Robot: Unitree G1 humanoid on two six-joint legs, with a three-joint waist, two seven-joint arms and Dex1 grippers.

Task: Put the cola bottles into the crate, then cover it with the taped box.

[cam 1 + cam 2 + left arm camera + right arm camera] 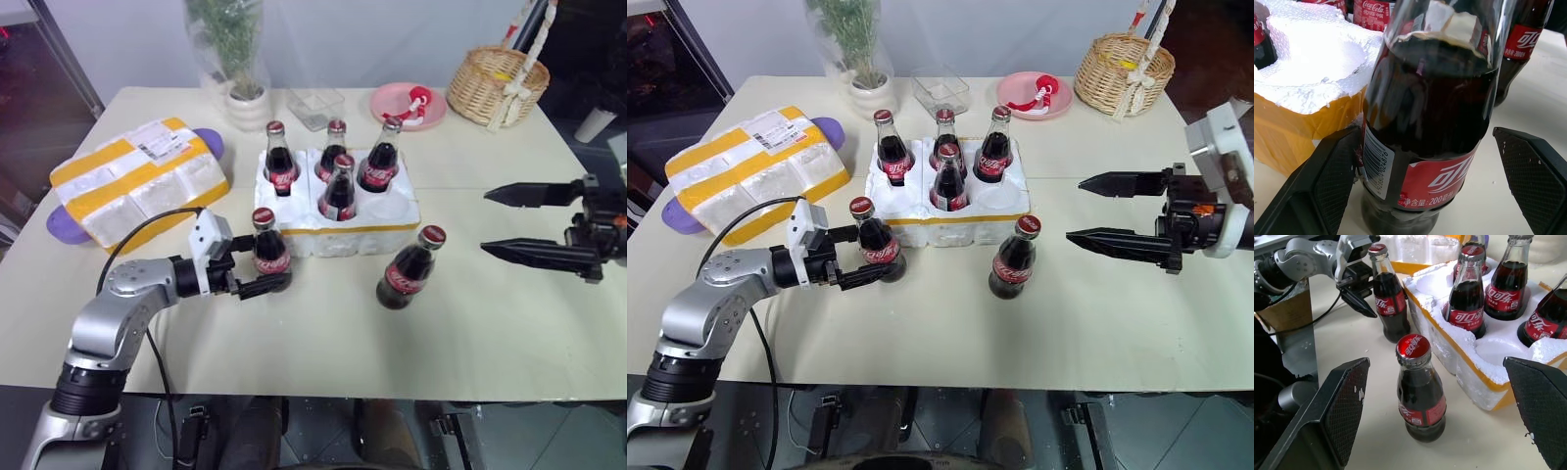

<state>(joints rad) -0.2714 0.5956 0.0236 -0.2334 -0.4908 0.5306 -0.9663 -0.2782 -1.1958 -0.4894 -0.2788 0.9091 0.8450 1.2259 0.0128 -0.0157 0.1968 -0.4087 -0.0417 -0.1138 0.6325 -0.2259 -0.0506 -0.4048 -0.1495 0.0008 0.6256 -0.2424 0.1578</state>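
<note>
Four cola bottles stand upright in the wells of the crate, the low white foam block with the yellow strip along its upper front edge, at the middle of the table. By my count two wells remain empty, both along the crate's front row. Two bottles are not yet loaded. One loose bottle stands on the table just in front of the crate's left corner; the other loose bottle stands off the right front corner, apart from the foam.

The taped box, white foam bound in wide yellow bands with a shipping label on top, lies well left of the crate, untouched, so the covering step is all ahead. I judge the job roughly two-thirds through its loading stage.

My left gripper reaches in low and nearly level from the left, its fingers bracketing the near bottle at label height. In the left wrist view one finger looks to be against the glass beside the barcode, while the other stands clear of it, so the jaws are spread around the bottle, not yet pinching it.

My right gripper hangs at the table's right side, pointing inward toward the second loose bottle, well apart from it, fingers wide and empty.
</note>
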